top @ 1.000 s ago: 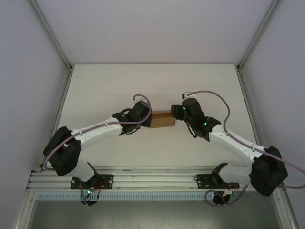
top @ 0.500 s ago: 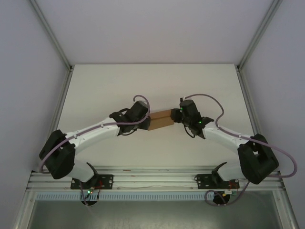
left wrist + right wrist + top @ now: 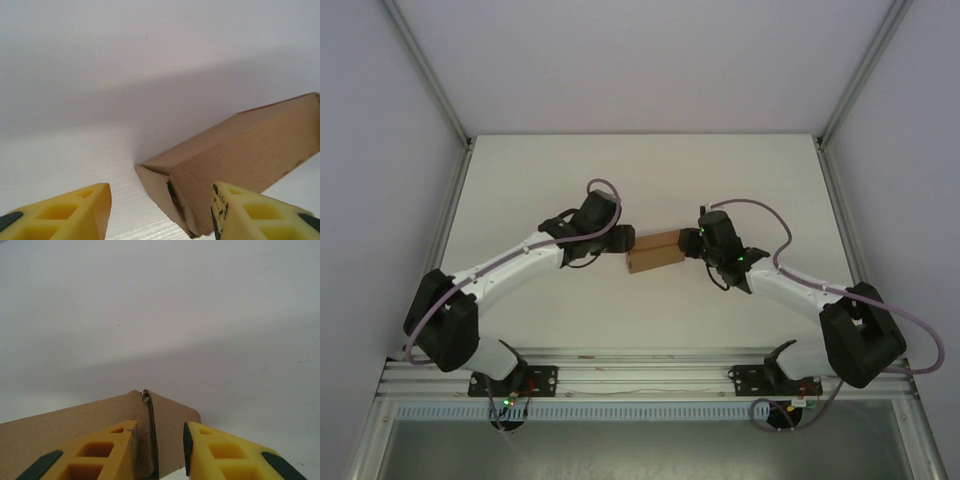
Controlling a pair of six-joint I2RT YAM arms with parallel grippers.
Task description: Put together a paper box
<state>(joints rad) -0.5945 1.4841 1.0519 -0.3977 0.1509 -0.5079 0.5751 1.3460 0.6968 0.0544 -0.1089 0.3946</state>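
Observation:
The paper box (image 3: 655, 252) is a small brown cardboard box lying on the white table (image 3: 720, 170) between my two arms. My right gripper (image 3: 692, 243) is at its right end. In the right wrist view the yellow fingers (image 3: 100, 452) stand part open over that end of the box (image 3: 170, 425) and its closing flap, so my right gripper (image 3: 159, 432) is not shut on it. My left gripper (image 3: 623, 240) stands just off the left end. In the left wrist view it (image 3: 160, 195) is open. The box's partly closed end (image 3: 235, 155) lies close to the right finger (image 3: 250, 212).
Grey walls and slanted aluminium posts (image 3: 438, 90) (image 3: 865, 70) border the table on both sides. A metal rail (image 3: 650, 378) with both arm bases runs along the near edge. Bare table surface stretches behind the box.
My left gripper has opened and drawn back to the left off the box. My right gripper has narrowed over the box's right end, and the box has turned slightly.

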